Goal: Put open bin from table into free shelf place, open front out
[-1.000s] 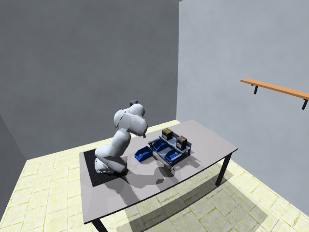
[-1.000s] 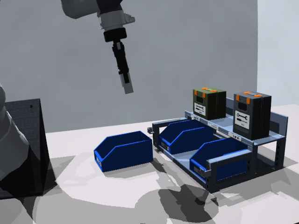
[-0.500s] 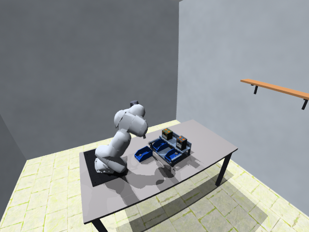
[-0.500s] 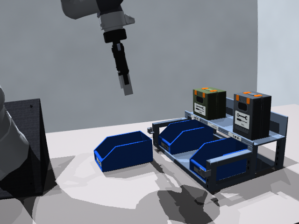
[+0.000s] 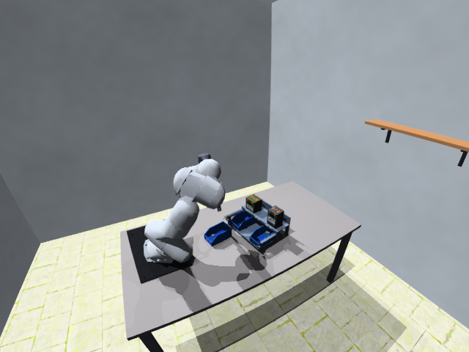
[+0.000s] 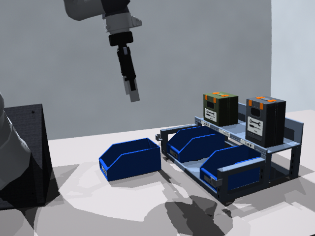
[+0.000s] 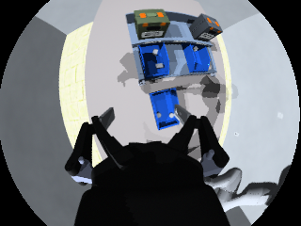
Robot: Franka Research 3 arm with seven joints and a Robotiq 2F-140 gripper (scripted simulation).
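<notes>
A blue open bin (image 6: 131, 158) stands level on the table (image 5: 242, 242), left of the shelf rack; it also shows in the top view (image 5: 218, 233) and in the wrist view (image 7: 165, 108). The grey shelf rack (image 6: 229, 155) holds two blue bins, one at the far end (image 6: 194, 144) and one at the near end (image 6: 233, 166), with a free place (image 6: 197, 164) between them. My gripper (image 6: 131, 90) hangs high above the table bin, open and empty. In the wrist view its fingers spread wide on either side of the bin below.
A green box (image 6: 220, 108) and a dark grey box (image 6: 264, 120) stand on the rack's upper board. The arm's black base plate (image 5: 154, 257) lies at the table's left. An orange wall shelf (image 5: 416, 134) hangs far to the right.
</notes>
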